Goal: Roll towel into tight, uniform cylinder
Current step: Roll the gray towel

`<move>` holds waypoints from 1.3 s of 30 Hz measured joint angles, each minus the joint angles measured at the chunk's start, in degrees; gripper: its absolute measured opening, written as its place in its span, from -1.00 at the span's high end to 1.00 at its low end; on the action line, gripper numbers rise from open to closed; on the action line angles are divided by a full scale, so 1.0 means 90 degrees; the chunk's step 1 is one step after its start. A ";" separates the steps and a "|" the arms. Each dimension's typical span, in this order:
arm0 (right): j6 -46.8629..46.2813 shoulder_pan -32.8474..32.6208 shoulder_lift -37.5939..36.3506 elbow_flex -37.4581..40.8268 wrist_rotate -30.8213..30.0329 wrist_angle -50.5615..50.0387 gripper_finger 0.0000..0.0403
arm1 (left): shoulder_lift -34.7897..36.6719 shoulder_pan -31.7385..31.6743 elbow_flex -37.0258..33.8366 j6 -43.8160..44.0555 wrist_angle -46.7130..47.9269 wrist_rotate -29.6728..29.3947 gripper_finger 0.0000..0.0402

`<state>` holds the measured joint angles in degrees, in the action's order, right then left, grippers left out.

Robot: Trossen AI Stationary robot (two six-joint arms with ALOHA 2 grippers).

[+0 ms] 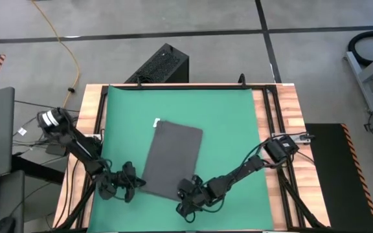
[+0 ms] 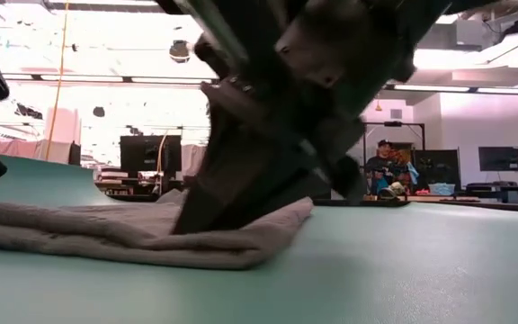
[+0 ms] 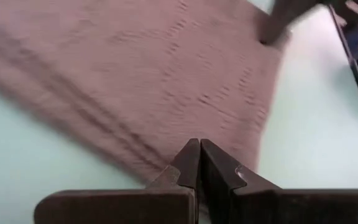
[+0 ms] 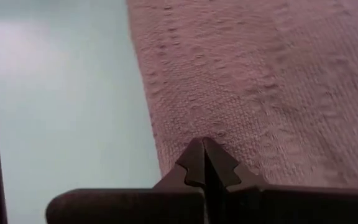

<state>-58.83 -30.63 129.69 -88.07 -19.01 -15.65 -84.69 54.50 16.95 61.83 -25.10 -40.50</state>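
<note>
the towel (image 1: 171,160) lies flat and still unrolled on the green mat (image 1: 232,116), tilted a little, with its small white tag (image 1: 157,122) at the corner farthest from the arms. it looks a soft, light thing, a dark grey woven cloth with a fine ribbed texture, folded double so the edges show as stacked layers in the low view. i'd judge it limp and a bit grippy against the mat, so it should bunch rather than slide; the place to take it is the short near edge, at both corners together, so the roll starts even.

the left hand (image 1: 133,181) sits at the towel's near left corner, its fingers pressed together with nothing between them, tips at the cloth's edge. the right hand (image 1: 188,189) is at the near right corner, likewise closed tight and empty, tips resting on the weave.

the mat is smooth and matte, covering most of the wooden worktop (image 1: 289,110), whose pale planks show along the sides under black rails.
</note>
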 joint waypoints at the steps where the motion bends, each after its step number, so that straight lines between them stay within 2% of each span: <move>1: -0.0132 -0.0016 0.0000 0.0002 -0.0007 -0.0116 0.95 | -0.0175 0.0000 0.0184 -0.0167 -0.0006 0.0023 1.00; 7: -0.0415 0.0044 -0.0192 0.0009 -0.0042 -0.0901 0.95 | -0.0600 -0.0074 0.1042 -0.1461 0.0302 0.0076 1.00; 12: -0.0204 0.0054 -0.0350 0.0024 -0.0094 -0.1250 0.95 | -0.0382 -0.0267 0.1140 -0.1579 0.0861 0.0376 1.00; 14: -0.0059 -0.0021 -0.0466 0.0025 -0.0330 -0.1287 0.95 | -0.0134 -0.0282 0.1141 -0.1689 0.0839 0.0167 1.00; 16: 0.0143 -0.0059 -0.0511 0.0038 -0.0493 -0.1361 0.95 | 0.0086 -0.0314 0.1151 -0.2127 0.0633 -0.0210 1.00; 18: 0.0245 -0.0050 -0.0539 0.0046 -0.0518 -0.1444 0.95 | 0.0087 -0.0485 0.1162 -0.2253 0.0575 -0.0286 1.00; 22: 0.0256 -0.0014 -0.0542 0.0043 -0.0495 -0.1323 0.95 | -0.0296 -0.0883 0.1141 -0.2550 -0.0192 0.0499 1.00; 26: 0.0264 0.0050 -0.0542 0.0041 -0.0495 -0.1221 0.95 | -0.0957 -0.1003 0.1146 -0.3086 -0.1256 0.0804 1.00; 32: 0.0262 0.0026 -0.0537 0.0041 -0.0527 -0.1170 0.95 | -0.1818 -0.1083 0.1146 -0.2518 -0.1480 0.0745 1.00; 39: 0.0262 -0.0018 -0.0536 0.0036 -0.0563 -0.1182 0.95 | -0.2196 -0.1028 0.1153 -0.1968 -0.1534 0.0887 1.00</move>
<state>-56.47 -30.79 124.86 -87.74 -24.08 -26.29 -104.45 45.25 27.32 44.11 -38.90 -32.52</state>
